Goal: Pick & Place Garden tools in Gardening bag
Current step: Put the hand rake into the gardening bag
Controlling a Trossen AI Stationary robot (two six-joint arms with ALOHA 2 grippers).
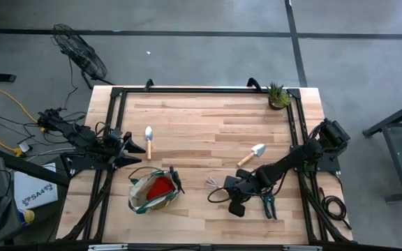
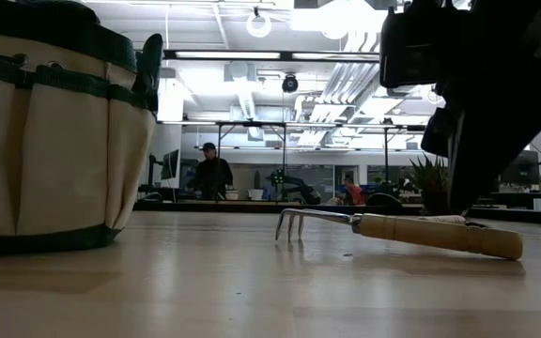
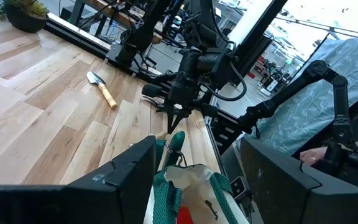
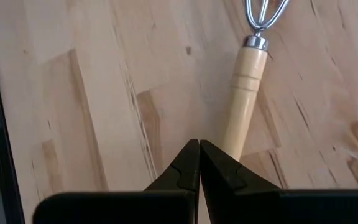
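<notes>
Lying flat on the table (image 1: 201, 122), the rake (image 4: 244, 93) is seen just ahead of the right gripper (image 4: 199, 163), whose jaws are pressed together with nothing pinched; the wooden handle passes beside their tips. The left gripper (image 1: 132, 148) is held with jaws spread beside a trowel (image 1: 149, 139), the bag (image 1: 152, 192) below them. Only the high view shows the pruner (image 1: 268, 205) behind the right gripper; the second trowel (image 1: 252, 154) shows in the left wrist view too.
</notes>
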